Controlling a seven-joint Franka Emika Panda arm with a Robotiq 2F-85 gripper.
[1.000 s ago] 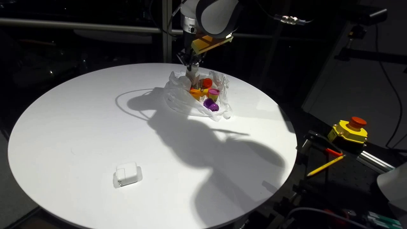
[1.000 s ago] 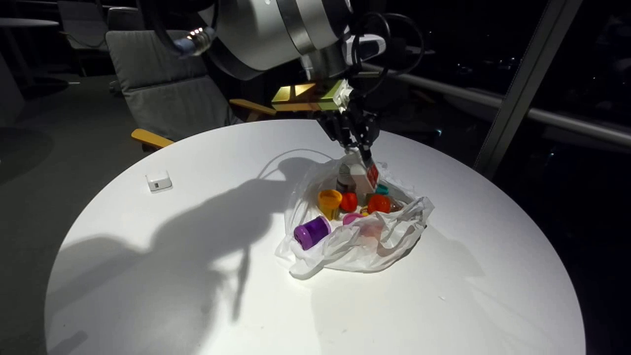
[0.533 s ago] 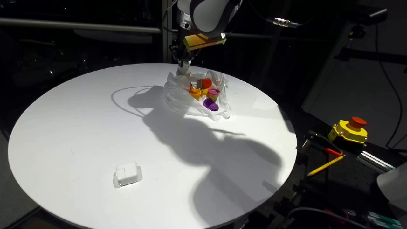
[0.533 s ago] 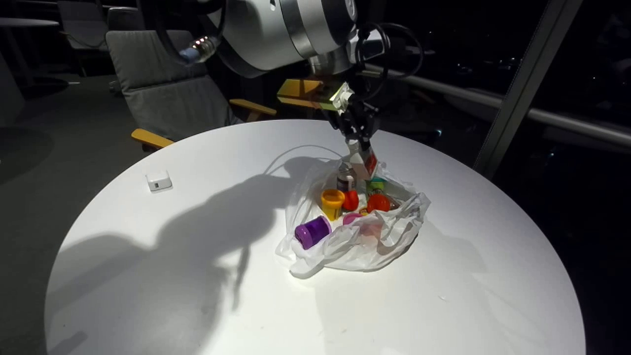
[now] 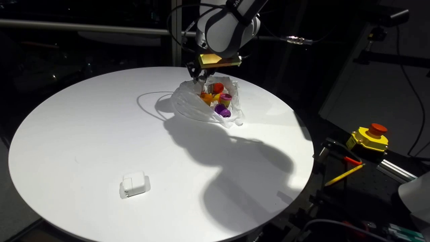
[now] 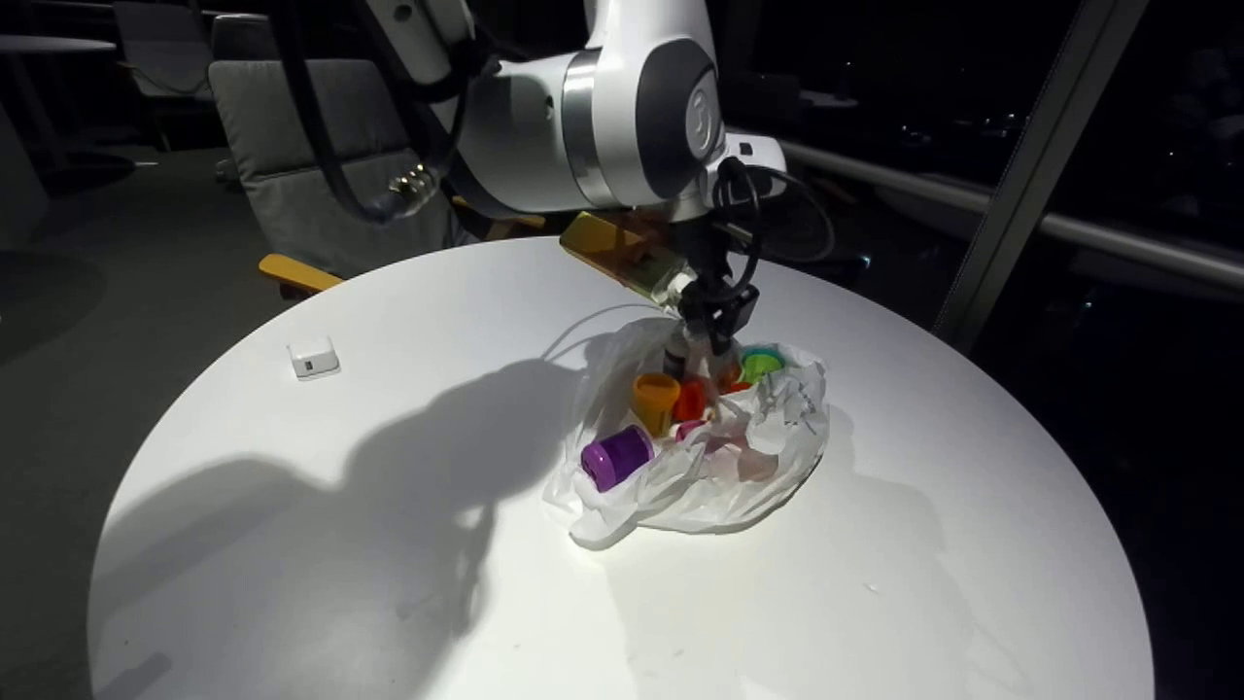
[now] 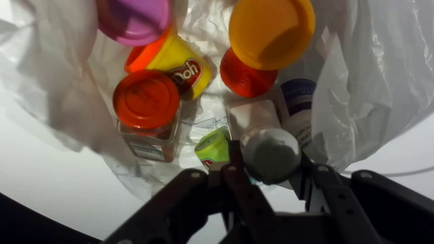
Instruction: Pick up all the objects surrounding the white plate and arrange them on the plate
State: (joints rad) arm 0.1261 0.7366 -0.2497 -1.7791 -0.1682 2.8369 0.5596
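In the wrist view my gripper [image 7: 268, 159] is shut on a bottle with a round white cap [image 7: 273, 149], its body standing down among the other items. The white plate [image 6: 671, 510] looks like a crumpled, translucent plastic bag spread open. Inside it lie a purple cup [image 6: 618, 457], an orange cup [image 7: 271, 32], a red item [image 7: 249, 74], a pink-lidded cup [image 7: 135, 23], a yellow Play-Doh cup [image 7: 184, 67], a red-capped clear jar [image 7: 146, 100], a green cup [image 7: 213, 147] and a bottle with a purple label [image 7: 300, 93]. A white block [image 5: 134, 184] sits alone, far from the plate.
All this stands on a round white tabletop [image 5: 100, 141]. The crinkled sides rise around the items, close to my fingers. Beyond the table edge are a red-topped yellow button box [image 5: 369, 137] and a grey chair [image 6: 321, 165].
After a slight rise, my gripper has come down with the held bottle into the plate. The green cup shows more plainly in an exterior view. The white block has stayed put.
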